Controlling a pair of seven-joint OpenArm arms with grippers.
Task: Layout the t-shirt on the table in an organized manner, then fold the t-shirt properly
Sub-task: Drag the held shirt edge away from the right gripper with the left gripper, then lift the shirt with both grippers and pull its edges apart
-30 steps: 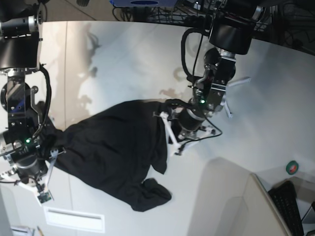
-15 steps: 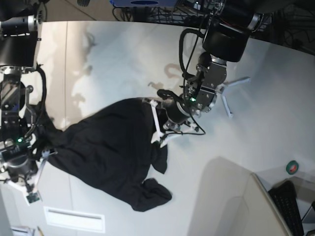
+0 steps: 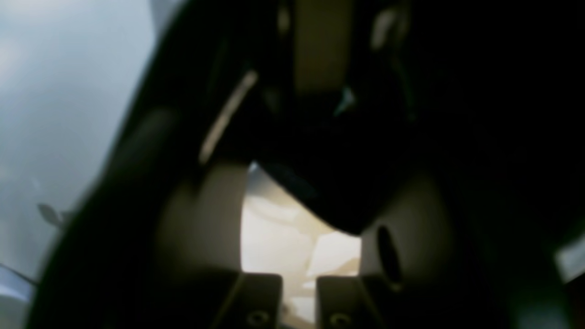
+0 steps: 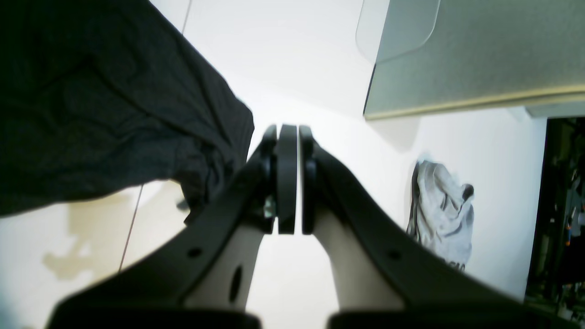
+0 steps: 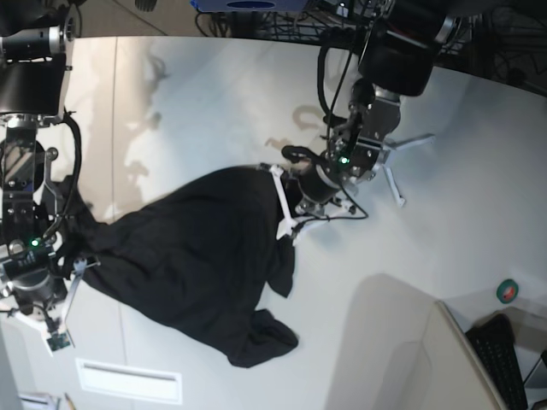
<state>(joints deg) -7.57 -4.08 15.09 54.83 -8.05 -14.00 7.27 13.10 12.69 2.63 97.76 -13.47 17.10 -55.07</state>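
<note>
The black t-shirt (image 5: 197,256) hangs stretched between my two grippers over the cream table (image 5: 214,94), one crumpled end lying at the near side. In the base view my left gripper (image 5: 284,203) is shut on the shirt's right edge. The left wrist view is dark and blurred, with black cloth (image 3: 347,173) over the fingers (image 3: 205,219). My right gripper (image 5: 73,256) is shut at the shirt's left corner. In the right wrist view its pads (image 4: 288,178) meet, and the t-shirt (image 4: 114,100) hangs above the table (image 4: 297,55) and runs in behind the left finger.
A white Y-shaped piece (image 5: 397,162) lies behind the left arm. A white rectangular plate (image 5: 128,380) sits at the near left. A grey panel (image 5: 402,342), a keyboard (image 5: 504,359) and a green round thing (image 5: 508,291) are at the near right. A crumpled pale cloth (image 4: 441,214) lies beyond the right gripper.
My right gripper has moved only very slightly left, drawing the shirt's corner with it. My left gripper has shifted toward the table's far side with the shirt's edge. Both stayed shut.
</note>
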